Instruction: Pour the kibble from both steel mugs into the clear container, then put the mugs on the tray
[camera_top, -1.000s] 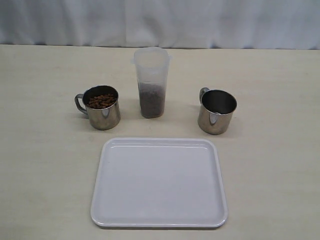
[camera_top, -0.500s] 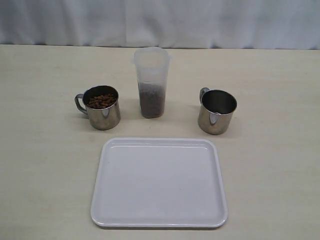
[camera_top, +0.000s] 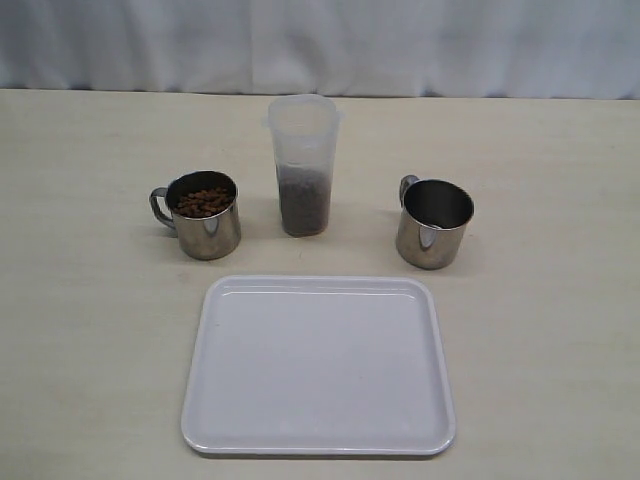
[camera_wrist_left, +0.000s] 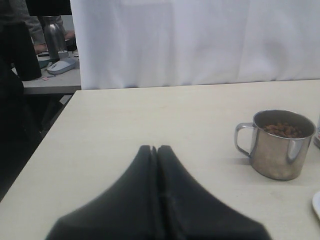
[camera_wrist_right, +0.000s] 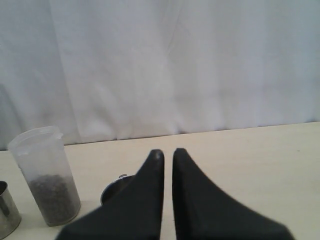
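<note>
Fingers closed; two steel mugs, one clear container, one tray.

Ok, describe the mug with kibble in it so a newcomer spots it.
Start at the white tray. Behind it stands the clear container between the left mug and right mug, both steel. Yours is the left one in the exterior view: brown kibble shows inside; the other looks empty.

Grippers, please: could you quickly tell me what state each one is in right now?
Left gripper: shut, holding nothing.
Right gripper: shut, holding nothing.
</note>
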